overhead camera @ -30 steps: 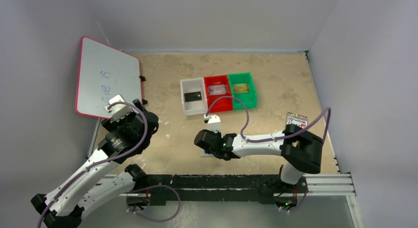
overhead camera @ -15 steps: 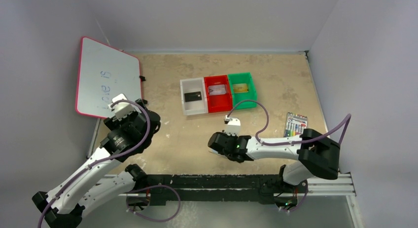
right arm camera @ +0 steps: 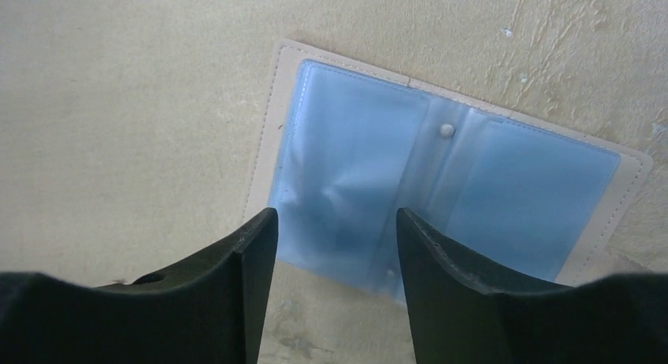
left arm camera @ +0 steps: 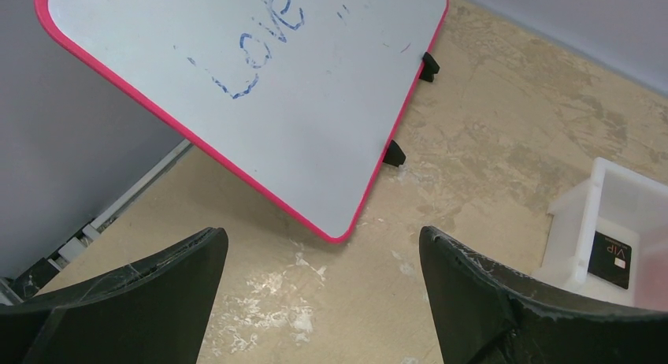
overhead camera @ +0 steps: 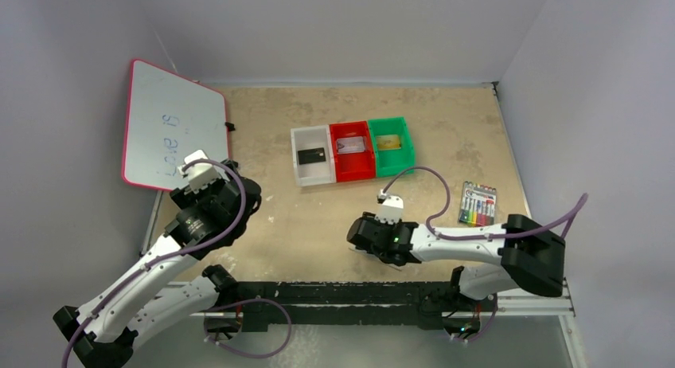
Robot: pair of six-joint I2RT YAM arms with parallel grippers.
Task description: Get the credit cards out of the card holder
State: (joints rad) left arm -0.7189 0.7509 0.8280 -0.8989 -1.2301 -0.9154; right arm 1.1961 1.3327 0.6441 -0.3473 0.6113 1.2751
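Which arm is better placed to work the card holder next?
Right. The right end effector hangs open just over the card holder; the left end effector is off by the whiteboard.

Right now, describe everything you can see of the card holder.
The card holder lies open and flat on the table, a book-like folder with two pale blue, glossy plastic pockets inside a tan stitched border. A small stud sits on the centre fold. One pocket is dimpled; no card shows in either. The right hand is over its near edge, jaws apart, not clamping it. In the top view that hand covers it.
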